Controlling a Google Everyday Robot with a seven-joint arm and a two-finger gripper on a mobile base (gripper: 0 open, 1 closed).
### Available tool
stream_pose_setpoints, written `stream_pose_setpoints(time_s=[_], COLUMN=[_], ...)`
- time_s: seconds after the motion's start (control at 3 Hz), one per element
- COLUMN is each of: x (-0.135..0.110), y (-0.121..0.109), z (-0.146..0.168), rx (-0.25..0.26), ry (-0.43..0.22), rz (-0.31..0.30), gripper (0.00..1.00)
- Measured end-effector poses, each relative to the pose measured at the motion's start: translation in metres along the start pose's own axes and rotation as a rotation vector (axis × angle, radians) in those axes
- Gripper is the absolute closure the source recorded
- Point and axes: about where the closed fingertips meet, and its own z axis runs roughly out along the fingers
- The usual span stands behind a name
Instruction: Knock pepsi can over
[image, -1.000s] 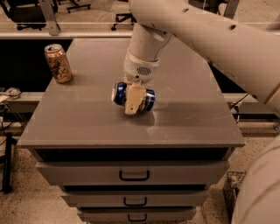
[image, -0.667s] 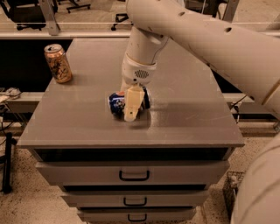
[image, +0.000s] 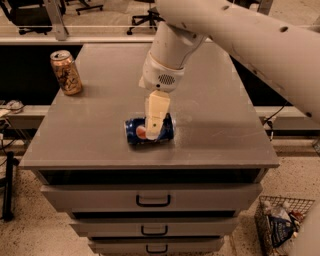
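- The pepsi can (image: 135, 132) is seen lying on its side near the table's (image: 220, 125) front edge.
- The claw (image: 155, 131) is set down over the can; its grip cannot be told.

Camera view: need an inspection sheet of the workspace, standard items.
Surface: grey cabinet top, scuffed, otherwise bare.
Job's things: pepsi can lying on its side near the front edge, middle.
Clutter: tan can upright at the rear left, well apart from the pepsi can.
End effector: end effector low over the pepsi can, covering its right half; contact cannot be told.
Cables: dark cable hanging off the cabinet's right side.
Surroundings: drawers below, all closed; wire basket on the floor at right; office chairs behind.
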Motion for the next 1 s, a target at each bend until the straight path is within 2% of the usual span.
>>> stream_pose_setpoints(time_s=[0.33, 1.0], x=[0.008, 0.058], y=[0.005, 0.018], z=[-0.030, -0.092], rx=[0.076, 0.265], ry=[-0.111, -0.380], rz=[0.028, 0.121], gripper=[0.00, 0.00])
